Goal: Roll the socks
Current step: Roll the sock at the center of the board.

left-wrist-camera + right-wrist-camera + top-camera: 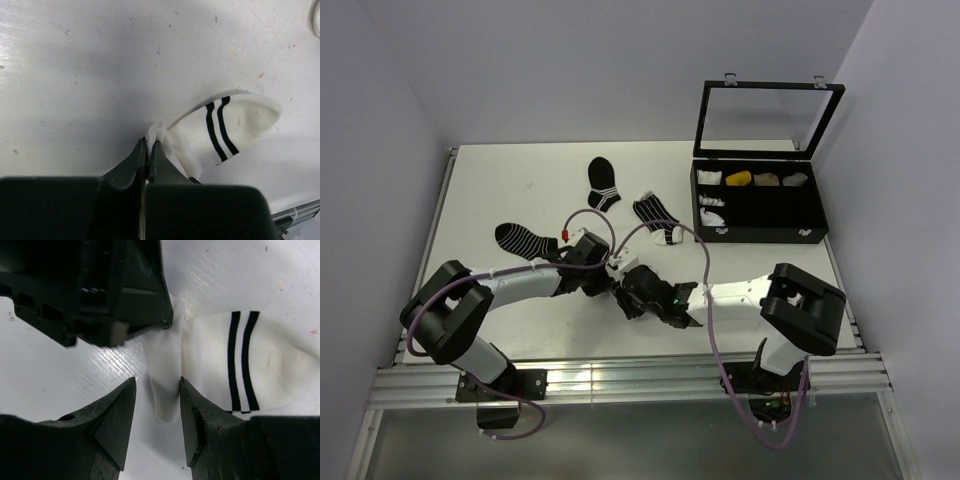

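The mostly white sock [225, 132] lies on the table with two black stripes across it. My left gripper [149, 145] is shut on a bunched edge of it. In the right wrist view the white sock [270, 360] spreads to the right. A loose fold of it [165, 375] hangs down between the parted fingers of my right gripper [157, 385], which is open; the fold rests against the right finger. From above, both grippers [617, 275] meet at the table's middle and hide most of this sock. The black sock with white stripes and white toe [658, 218] lies further back, untouched.
An all-black sock with thin stripes [603, 182] lies at the back centre, and a striped black sock [525, 240] lies just beyond my left arm. An open black box [760, 232] with compartments holding rolled socks stands at the back right, its lid upright.
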You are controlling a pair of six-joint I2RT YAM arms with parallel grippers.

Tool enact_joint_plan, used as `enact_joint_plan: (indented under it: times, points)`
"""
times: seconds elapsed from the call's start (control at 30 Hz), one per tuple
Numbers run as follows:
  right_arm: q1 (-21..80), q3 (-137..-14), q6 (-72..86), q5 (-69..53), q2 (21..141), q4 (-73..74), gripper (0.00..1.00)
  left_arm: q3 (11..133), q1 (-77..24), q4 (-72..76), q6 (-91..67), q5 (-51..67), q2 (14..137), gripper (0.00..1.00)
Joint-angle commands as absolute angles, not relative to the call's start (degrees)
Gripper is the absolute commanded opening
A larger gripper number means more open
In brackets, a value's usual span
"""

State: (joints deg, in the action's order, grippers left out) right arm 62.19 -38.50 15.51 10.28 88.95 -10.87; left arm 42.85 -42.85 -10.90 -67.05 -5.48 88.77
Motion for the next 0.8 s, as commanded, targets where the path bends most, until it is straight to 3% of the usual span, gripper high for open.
enact_joint_plan:
  times: [0.0, 0.23, 0.3, 0.5, 0.6, 0.63, 0.77]
  points:
    - [65.47, -43.41, 11.43, 19.50, 91.93, -9.06, 0.47, 44.12, -43.24, -14.06, -65.65, -5.54, 89.65, 0.00]
    - [69.51, -47.19, 10.55, 26.36, 95.53, -4.67, 0.46, 44.03, -43.33, -14.50, -66.36, -5.36, 90.35, 0.00]
    - [70.31, -48.60, 10.72, 29.07, 96.93, -3.35, 0.42, 44.12, -43.33, -14.50, -66.53, -5.19, 90.61, 0.00]
    - [71.19, -47.64, 13.61, 27.70, 96.86, -2.19, 0.08, 43.77, -43.33, -14.77, -67.32, -5.44, 90.62, 0.03]
    - [69.18, -44.74, 15.90, 23.83, 94.58, -3.77, 0.00, 42.37, -43.24, -13.80, -68.55, -6.15, 89.13, 0.18]
    - [68.47, -43.87, 16.43, 21.21, 93.70, -4.74, 0.00, 41.75, -43.33, -13.54, -68.99, -6.15, 88.08, 0.30]
    - [62.50, -38.95, 18.54, 9.96, 88.78, -8.25, 0.00, 39.55, -43.33, -11.52, -71.54, -6.68, 85.26, 0.61]
